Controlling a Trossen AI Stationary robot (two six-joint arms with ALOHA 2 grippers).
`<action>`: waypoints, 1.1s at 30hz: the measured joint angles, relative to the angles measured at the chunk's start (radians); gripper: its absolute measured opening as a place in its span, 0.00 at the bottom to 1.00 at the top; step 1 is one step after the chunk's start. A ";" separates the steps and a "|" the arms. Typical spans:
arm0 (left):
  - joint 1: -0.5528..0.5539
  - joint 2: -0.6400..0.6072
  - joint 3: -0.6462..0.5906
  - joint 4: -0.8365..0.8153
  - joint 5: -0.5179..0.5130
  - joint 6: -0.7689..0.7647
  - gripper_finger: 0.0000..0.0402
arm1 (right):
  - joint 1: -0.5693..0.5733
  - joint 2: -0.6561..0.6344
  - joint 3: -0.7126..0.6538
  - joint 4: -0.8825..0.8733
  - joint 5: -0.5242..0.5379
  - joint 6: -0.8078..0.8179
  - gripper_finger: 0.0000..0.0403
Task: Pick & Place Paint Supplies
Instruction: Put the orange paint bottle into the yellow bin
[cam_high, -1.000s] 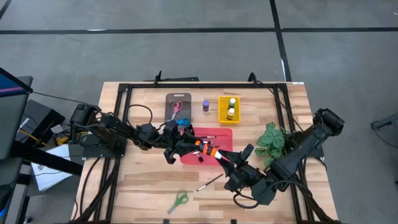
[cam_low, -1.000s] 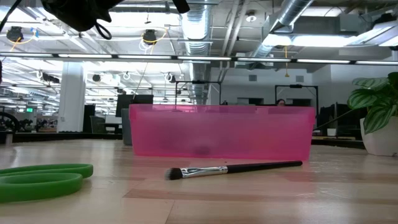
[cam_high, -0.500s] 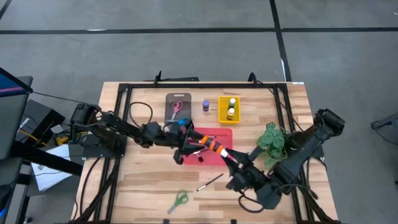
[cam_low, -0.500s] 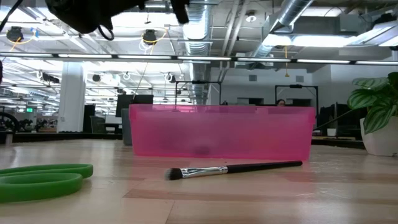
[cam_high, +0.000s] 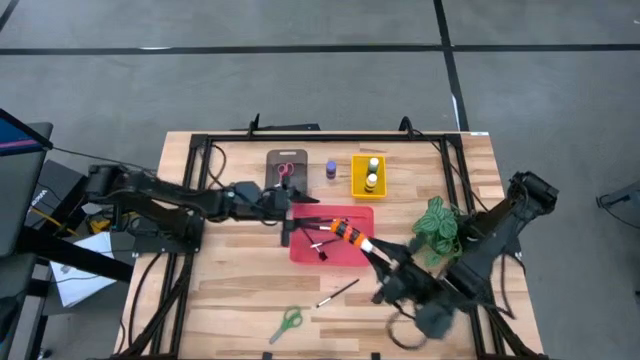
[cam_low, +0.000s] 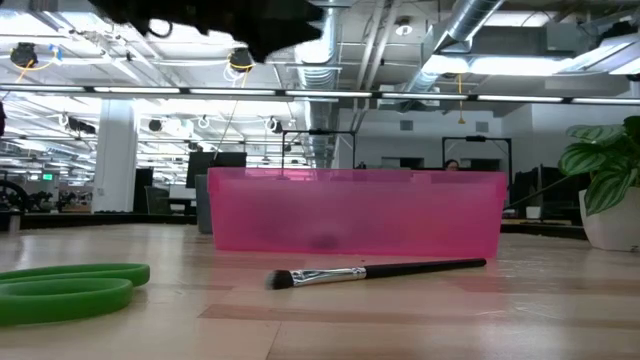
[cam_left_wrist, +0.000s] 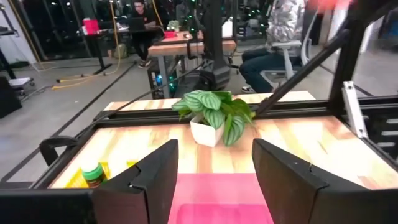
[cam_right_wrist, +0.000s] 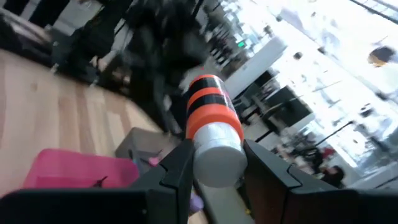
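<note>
While two bottles sit in the yellow tray (cam_high: 368, 176) and pink scissors (cam_high: 284, 171) in the grey tray (cam_high: 272, 183), green scissors (cam_high: 287, 322) and a paintbrush (cam_high: 338, 293) lie loose on the table; the right gripper (cam_high: 378, 257) clamps an orange-banded tube (cam_high: 348, 233) over the red tray (cam_high: 358, 256); the left gripper (cam_high: 292, 218), at that tray's edge, is open and empty.

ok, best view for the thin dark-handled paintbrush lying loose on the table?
Low view: the thin dark-handled paintbrush lies full length on the wood in front of the pink tray. The high view shows a thin sliver; neither wrist view shows it.
</note>
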 joint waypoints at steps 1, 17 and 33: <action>-0.005 -0.036 0.000 -0.042 0.000 0.000 0.49 | -0.022 0.000 0.000 -0.018 -0.034 0.024 0.27; -0.070 -0.407 -0.127 -0.364 -0.003 0.024 0.45 | -0.501 -0.020 0.037 -0.231 -0.433 0.241 0.27; -0.070 -0.416 -0.134 -0.352 -0.001 0.026 0.45 | -1.237 0.056 0.403 -0.714 -1.301 0.399 0.27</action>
